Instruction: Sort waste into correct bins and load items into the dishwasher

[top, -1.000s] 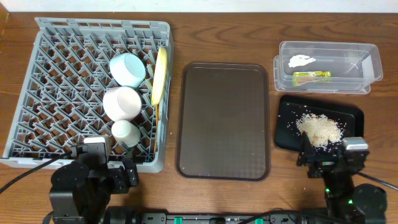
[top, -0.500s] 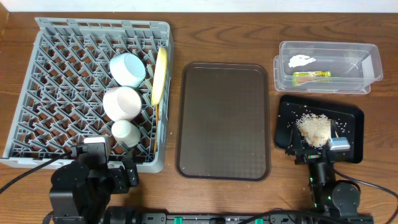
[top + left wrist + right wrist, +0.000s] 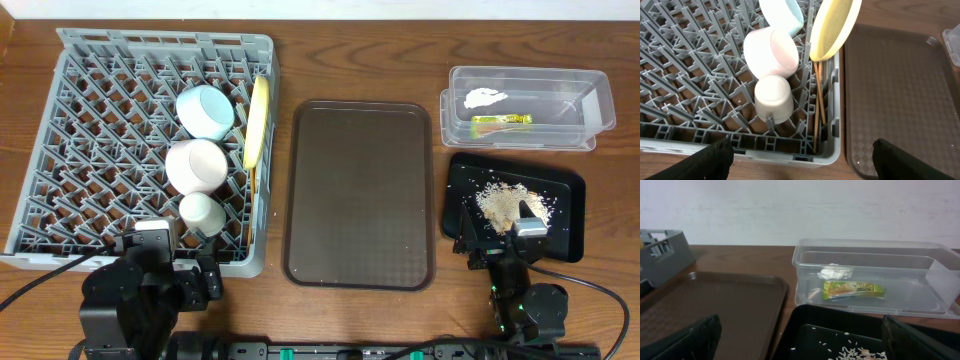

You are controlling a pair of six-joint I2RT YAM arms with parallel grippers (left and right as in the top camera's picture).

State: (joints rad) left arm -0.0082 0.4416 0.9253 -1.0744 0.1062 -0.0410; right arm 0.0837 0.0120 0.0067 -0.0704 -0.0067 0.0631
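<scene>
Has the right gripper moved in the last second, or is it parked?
Yes. In the overhead view the right gripper has moved left across the black tray, from near the tray's right edge to the rice crumbs.

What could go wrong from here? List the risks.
1. The right gripper hangs open well above the black tray and the rice crumbs; coming down carelessly could scatter them or shove the tray.
2. The yellow plate stands tilted on edge by the right wall of the dish rack, chopsticks below it; a bump from the left gripper near the rack's front could tip it.
</scene>
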